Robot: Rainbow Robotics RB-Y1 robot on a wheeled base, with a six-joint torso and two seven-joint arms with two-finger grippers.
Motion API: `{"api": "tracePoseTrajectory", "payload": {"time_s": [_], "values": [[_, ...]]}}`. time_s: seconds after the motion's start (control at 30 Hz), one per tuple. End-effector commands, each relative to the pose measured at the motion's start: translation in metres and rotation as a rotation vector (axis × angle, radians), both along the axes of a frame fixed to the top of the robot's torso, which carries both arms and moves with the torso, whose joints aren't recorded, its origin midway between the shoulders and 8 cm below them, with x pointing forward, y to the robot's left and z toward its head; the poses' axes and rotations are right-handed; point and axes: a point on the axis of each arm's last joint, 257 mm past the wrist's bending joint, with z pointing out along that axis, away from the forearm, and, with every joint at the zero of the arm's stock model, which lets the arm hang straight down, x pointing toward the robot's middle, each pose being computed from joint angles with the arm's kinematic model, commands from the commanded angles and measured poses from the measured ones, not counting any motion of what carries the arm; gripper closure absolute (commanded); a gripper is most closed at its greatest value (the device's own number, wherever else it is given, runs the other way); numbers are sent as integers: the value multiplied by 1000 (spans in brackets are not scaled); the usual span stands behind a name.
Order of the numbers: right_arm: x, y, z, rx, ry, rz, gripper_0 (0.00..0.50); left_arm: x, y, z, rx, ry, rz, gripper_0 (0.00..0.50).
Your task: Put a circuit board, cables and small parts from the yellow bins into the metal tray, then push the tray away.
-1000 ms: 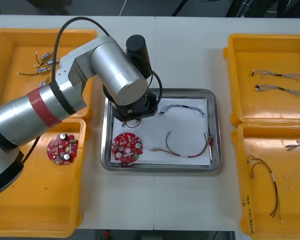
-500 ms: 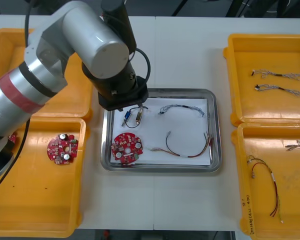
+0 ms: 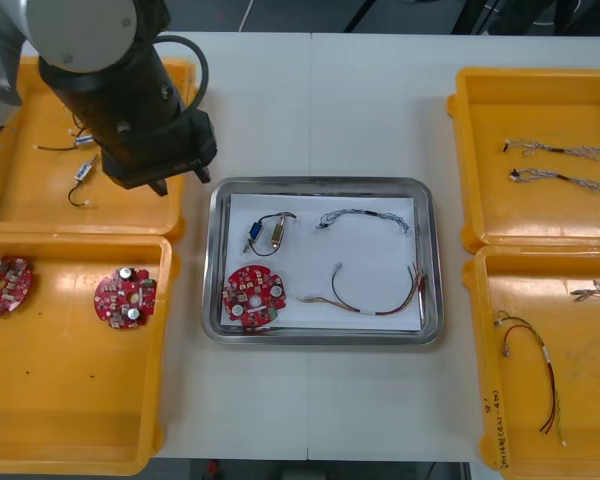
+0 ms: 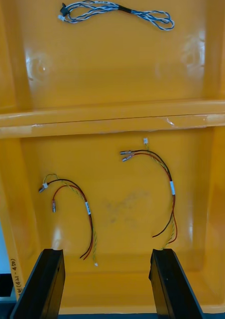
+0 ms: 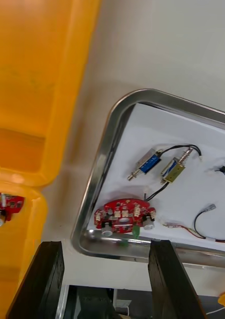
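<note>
The metal tray (image 3: 432,262) lies mid-table with a white inside. In it are a red circuit board (image 3: 254,296), small metal parts (image 3: 265,232) with a black lead, a blue and white cable (image 3: 366,217) and a red and yellow cable (image 3: 372,297). My left arm (image 3: 140,110) hangs over the far left yellow bin (image 3: 20,205), just off the tray's far left corner. The left gripper (image 5: 105,279) is open and holds nothing, with the board (image 5: 124,220) and the parts (image 5: 162,167) beyond its fingers. The right gripper (image 4: 106,284) is open above red and yellow cables (image 4: 72,209).
The near left bin (image 3: 70,420) holds two more boards (image 3: 125,297). Small metal parts (image 3: 81,172) lie in the far left bin. On the right, the far bin (image 3: 540,225) has blue and white cables (image 3: 557,149) and the near bin (image 3: 580,420) red and yellow ones (image 3: 540,370).
My left arm has pulled back from the tray toward the far left bin. The small metal parts it was over now lie uncovered in the tray.
</note>
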Motion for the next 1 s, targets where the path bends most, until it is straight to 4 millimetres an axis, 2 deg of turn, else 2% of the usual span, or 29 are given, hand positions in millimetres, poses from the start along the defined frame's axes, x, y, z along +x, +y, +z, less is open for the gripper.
{"api": "tracePoseTrajectory", "payload": {"time_s": [0.03,0.13,0.33,0.5,0.77,1.0], "values": [[2,1,23,-29,-23,32,0,4,26,42,43,-87,-77,0],[3,6,29,-18,-12,63,0,3,37,46,34,-104,-74,0],[8,22,41,-33,-6,138,0,-5,57,39,58,-111,-89,0],[16,41,49,-59,-8,211,0,-11,71,36,73,-124,-105,0],[30,91,57,-85,-10,384,0,-25,102,28,96,-135,-142,0],[31,138,58,-135,16,560,0,-42,129,20,126,-144,-184,0]]}}
